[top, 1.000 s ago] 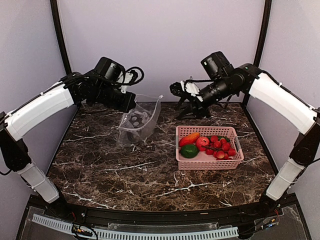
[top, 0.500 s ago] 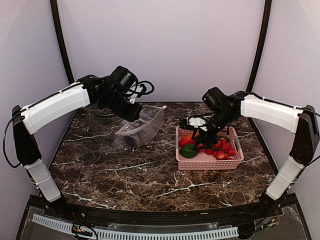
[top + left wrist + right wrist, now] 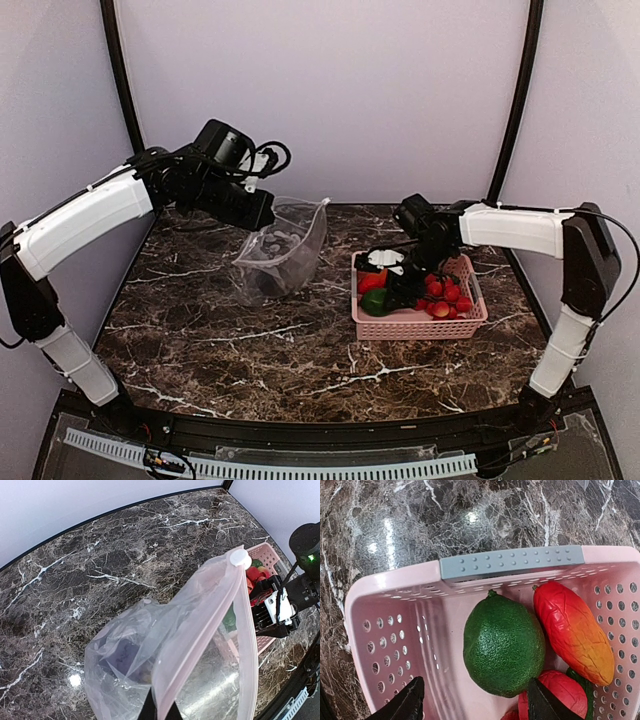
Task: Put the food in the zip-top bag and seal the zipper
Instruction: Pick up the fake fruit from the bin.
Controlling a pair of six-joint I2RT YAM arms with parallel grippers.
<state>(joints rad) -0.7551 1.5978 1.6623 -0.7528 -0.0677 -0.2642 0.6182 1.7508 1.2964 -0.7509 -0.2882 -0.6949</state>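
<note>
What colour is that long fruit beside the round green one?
The long fruit is red fading to orange-yellow; clearest in the right wrist view.

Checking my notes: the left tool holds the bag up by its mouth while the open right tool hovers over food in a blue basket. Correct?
No: the basket is pink, not blue, as the right wrist view shows. Otherwise right: the left tool holds the bag up by its mouth, and the open right tool hovers over the food.
</note>
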